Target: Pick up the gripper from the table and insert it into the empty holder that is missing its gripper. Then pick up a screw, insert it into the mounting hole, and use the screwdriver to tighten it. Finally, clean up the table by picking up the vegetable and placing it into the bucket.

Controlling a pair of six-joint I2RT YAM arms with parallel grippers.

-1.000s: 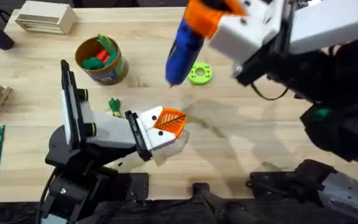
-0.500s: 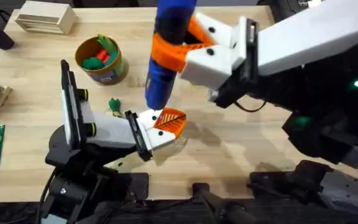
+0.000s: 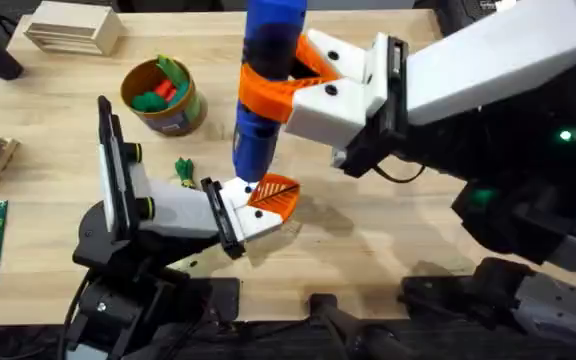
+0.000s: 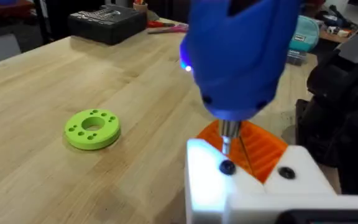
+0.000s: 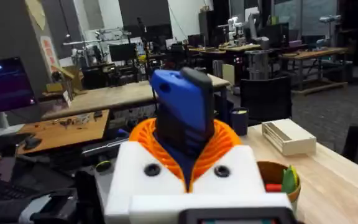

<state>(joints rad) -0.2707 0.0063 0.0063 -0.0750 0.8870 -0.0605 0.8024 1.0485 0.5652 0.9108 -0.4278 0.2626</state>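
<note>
Right gripper (image 3: 283,85) is clamped on the screwdriver (image 3: 265,85), held upright, tip set on a screw in the left gripper (image 3: 268,205) finger mount. Left gripper is empty. Lime-green disc (image 4: 92,129) lies apart on the bench (image 3: 388,215). Vegetable (image 3: 183,170) sits beside the left arm, bucket (image 3: 163,98) beyond.
</note>
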